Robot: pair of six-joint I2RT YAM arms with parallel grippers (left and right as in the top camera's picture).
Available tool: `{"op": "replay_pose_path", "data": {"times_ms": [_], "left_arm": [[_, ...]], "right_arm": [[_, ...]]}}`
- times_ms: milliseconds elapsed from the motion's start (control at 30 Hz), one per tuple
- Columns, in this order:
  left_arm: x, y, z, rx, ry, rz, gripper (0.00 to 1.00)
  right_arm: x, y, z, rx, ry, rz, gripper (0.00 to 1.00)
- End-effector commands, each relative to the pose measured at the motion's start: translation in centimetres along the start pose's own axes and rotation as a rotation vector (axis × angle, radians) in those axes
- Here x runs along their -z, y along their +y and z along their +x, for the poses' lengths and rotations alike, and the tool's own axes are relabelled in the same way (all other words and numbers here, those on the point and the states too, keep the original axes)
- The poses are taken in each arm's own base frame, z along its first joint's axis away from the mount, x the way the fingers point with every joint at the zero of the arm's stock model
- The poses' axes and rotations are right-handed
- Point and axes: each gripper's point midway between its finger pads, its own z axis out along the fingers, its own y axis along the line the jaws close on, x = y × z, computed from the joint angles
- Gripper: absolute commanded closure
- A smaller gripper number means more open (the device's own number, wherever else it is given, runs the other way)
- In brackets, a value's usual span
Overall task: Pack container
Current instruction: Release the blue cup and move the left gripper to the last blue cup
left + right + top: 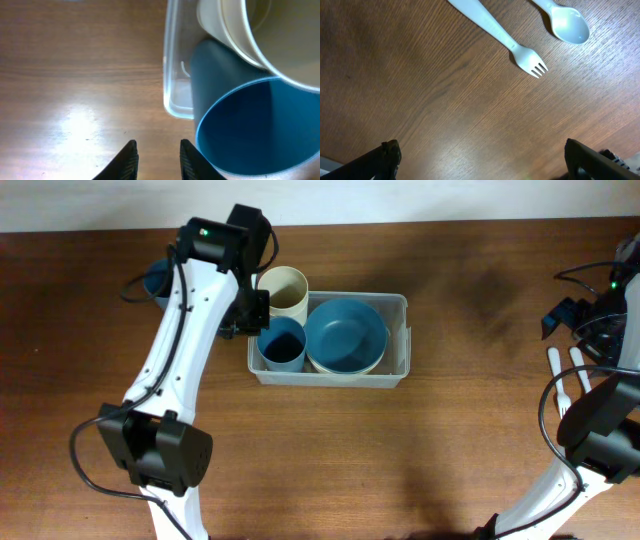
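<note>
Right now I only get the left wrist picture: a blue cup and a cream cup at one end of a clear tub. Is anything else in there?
Observer: Yes, a blue bowl fills the other end of the container.
Operator: What's on the right side of the table?
Observer: A white fork and spoon lie there side by side.
Operator: Is the other arm holding them?
Observer: No, the right gripper hangs open beside them, empty.

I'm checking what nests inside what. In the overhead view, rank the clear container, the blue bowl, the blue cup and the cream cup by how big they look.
1. clear container
2. blue bowl
3. blue cup and cream cup: these look alike, so they are left unranked.
</note>
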Motion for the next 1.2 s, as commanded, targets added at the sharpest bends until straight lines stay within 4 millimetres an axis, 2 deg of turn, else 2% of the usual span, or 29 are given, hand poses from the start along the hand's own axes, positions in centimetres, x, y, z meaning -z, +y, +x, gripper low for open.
{"op": "replay_pose_path", "data": {"times_ms": [0, 33, 167, 200, 333, 400, 500, 633, 767, 867, 1167], "left_arm": [[3.2, 2.3, -1.5, 0.041, -0.101, -0.044, 0.64], [3.8, 2.7, -1.7, 0.055, -0.122, -0.039, 0.53], [5.8, 5.6, -2.6, 0.147, -0.191, -0.032, 0.31], [6.0, 6.7, -2.7, 0.181, -0.199, -0.042, 0.28], [5.8, 11.2, -3.2, 0.307, -0.209, -0.074, 0.0], [5.6, 13.7, -3.4, 0.39, -0.213, -0.079, 0.0], [5.4, 16.4, -3.5, 0.503, -0.222, -0.06, 0.0], [5.0, 17.9, -4.2, 0.568, -0.24, 0.027, 0.0], [4.2, 18.3, -5.1, 0.585, -0.244, 0.067, 0.0], [3.1, 17.5, -6.2, 0.571, -0.235, 0.119, 0.0], [-1.8, 17.1, -7.9, 0.567, -0.152, 0.128, 0.0]], "right_arm": [[0.4, -0.3, 0.0, -0.011, -0.014, 0.007, 0.01], [0.4, -0.3, 0.0, -0.011, -0.014, 0.007, 0.01], [0.4, -0.3, 0.0, -0.01, -0.014, 0.007, 0.01], [0.4, -0.3, 0.0, -0.011, -0.014, 0.007, 0.01], [0.4, -0.3, 0.0, -0.011, -0.014, 0.007, 0.01], [0.4, -0.3, 0.0, -0.011, -0.015, 0.007, 0.01], [0.4, -0.3, 0.0, -0.011, -0.014, 0.007, 0.01], [0.4, -0.3, 0.0, -0.011, -0.014, 0.007, 0.01], [0.4, -0.3, 0.0, -0.011, -0.014, 0.007, 0.01], [0.4, -0.3, 0.0, -0.01, -0.014, 0.007, 0.01], [0.4, -0.3, 0.0, -0.011, -0.014, 0.007, 0.01]]}}
